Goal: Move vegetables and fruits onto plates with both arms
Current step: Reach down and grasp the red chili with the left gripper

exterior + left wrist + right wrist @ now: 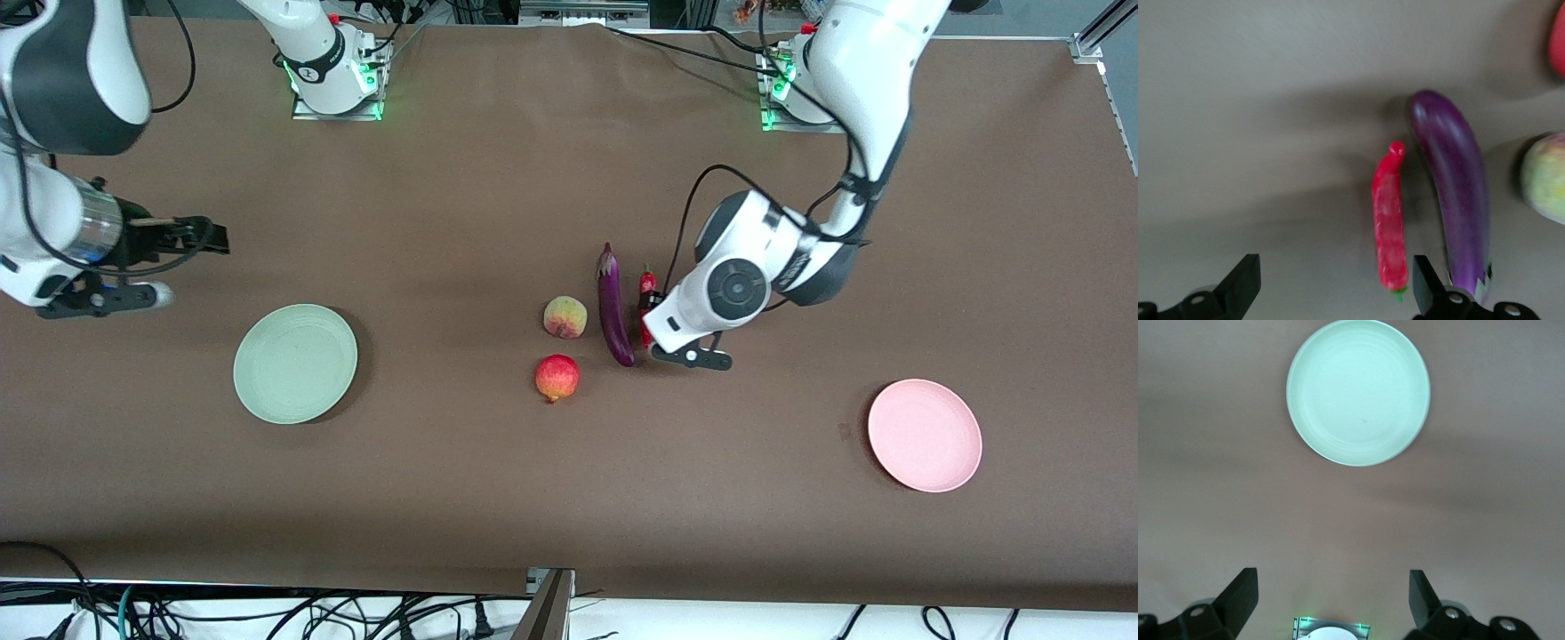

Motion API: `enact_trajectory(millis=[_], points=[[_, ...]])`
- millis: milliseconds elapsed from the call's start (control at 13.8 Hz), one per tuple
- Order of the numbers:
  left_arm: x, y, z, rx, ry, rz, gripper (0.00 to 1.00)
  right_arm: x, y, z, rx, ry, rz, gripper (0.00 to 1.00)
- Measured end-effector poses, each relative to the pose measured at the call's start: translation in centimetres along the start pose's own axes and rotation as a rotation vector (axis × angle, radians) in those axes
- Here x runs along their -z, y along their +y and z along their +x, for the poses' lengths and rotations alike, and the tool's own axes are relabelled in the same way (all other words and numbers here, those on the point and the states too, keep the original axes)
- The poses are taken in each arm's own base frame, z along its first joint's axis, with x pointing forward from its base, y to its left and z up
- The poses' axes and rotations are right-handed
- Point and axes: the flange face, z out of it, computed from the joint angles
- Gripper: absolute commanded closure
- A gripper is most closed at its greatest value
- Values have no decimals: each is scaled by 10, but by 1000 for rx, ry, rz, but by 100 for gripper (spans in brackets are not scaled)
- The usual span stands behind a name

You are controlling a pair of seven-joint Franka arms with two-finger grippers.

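The purple eggplant [613, 311] lies mid-table with the red chili pepper [647, 286] beside it, toward the left arm's end. The peach [565, 317] and the red fruit [557, 377] lie on the eggplant's other flank. My left gripper [1333, 273] is open, low over the chili [1390, 220], whose green stem end lies just inside one finger [1421, 280]. The eggplant [1455, 193] lies outside that finger. In the front view a finger hides the middle of the chili. My right gripper [1331, 587] is open and empty, over bare table by the mint plate [1358, 392].
The mint plate [295, 363] lies toward the right arm's end and the pink plate [925, 435] toward the left arm's end; both hold nothing. The peach [1545, 177] and the red fruit [1558, 37] show at the edge of the left wrist view. Cables hang along the table's front edge.
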Motion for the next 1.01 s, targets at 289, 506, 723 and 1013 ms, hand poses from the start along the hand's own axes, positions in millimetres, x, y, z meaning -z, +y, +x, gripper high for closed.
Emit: enact_trajectory(millis=[289, 506, 723, 1013], points=[[-56, 21, -7, 26, 7, 6, 20, -28, -93, 30, -61, 32, -29, 0], [-80, 33, -12, 24, -5, 16, 82, -56, -144, 45, -115, 35, -33, 0], [-75, 28, -10, 31, -6, 21, 100, -82, -171, 63, -157, 42, 51, 0], [-69, 23, -12, 37, -55, 43, 100, -126, -205, 90, -198, 76, 96, 0]])
